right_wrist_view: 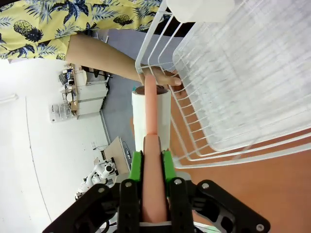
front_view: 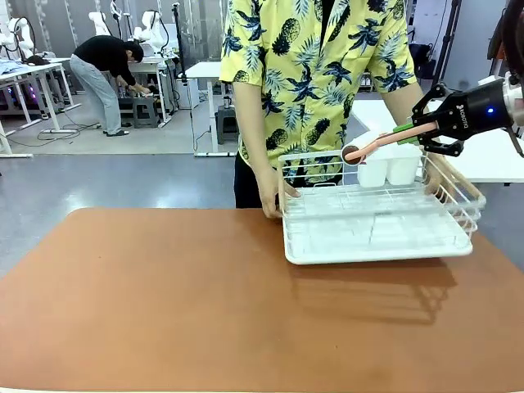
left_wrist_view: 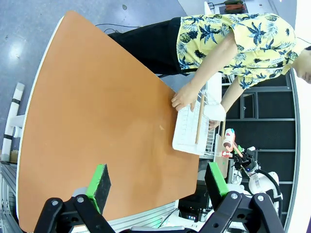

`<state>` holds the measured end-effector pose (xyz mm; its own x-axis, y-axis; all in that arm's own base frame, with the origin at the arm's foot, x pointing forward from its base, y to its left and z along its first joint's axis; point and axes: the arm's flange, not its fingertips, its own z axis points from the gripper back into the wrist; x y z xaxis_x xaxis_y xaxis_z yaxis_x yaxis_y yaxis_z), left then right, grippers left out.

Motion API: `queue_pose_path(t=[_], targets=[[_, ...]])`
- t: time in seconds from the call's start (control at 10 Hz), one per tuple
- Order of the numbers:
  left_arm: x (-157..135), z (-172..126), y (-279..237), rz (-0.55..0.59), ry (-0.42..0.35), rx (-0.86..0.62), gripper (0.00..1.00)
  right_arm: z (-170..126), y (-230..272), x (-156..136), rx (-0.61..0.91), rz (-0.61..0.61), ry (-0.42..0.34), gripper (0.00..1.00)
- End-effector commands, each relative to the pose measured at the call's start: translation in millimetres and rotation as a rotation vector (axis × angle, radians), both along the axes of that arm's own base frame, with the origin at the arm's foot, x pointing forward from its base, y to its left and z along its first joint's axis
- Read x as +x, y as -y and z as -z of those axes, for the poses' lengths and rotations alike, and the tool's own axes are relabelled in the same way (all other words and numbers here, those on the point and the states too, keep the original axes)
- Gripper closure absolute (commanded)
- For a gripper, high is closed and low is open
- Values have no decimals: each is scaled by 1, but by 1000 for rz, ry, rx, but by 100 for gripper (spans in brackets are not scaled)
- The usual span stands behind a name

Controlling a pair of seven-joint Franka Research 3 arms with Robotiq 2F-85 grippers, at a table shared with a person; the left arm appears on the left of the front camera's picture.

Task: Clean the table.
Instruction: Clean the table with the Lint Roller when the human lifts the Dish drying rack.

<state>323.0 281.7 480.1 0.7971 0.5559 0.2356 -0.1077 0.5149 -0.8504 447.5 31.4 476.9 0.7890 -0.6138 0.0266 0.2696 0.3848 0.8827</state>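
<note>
A: Starting at the left, what is cut off or hard to make out?

B: The left claw (left_wrist_view: 158, 180) has its green pads (left_wrist_view: 99, 180) spread wide apart with nothing between them. Its black links run off the bottom edge of the wrist view. The rust-brown table (left_wrist_view: 97, 111) stretches out ahead of and beneath that claw, and its near end passes behind the fingers.

A: And toward the middle?

B: A white wire rack (front_view: 377, 221) is held over the table's far right part, ahead of the right claw and below it. A person's hand (front_view: 270, 195) grips the rack's left rim. The person's other forearm runs down behind the rack's right side, and that hand grips the rim. The rack casts a shadow on the table, and it is lifted off the table. White containers (front_view: 389, 168) stand at its back, partly covered, and they may be cups or tubs.

A: The right side?

B: The right claw (front_view: 412, 131) is clamped on the pink handle of a lint roller (front_view: 381, 142). The white roll points away from the claw, over the rack's back rim. The arm is cut by the picture's edge.

A: Any writing?

B: There is white lettering on the right claw's black body. It is too small to read with certainty.
</note>
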Motion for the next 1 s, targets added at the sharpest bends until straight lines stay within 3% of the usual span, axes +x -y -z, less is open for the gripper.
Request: queue_pose_path(t=[0.0, 0.9], targets=[[-2, -1, -2, 7, 14, -11, 0, -1, -2, 0, -2, -5, 0, 98], [-2, -1, -2, 7, 14, -11, 0, -1, -2, 0, -2, -5, 0, 98]])
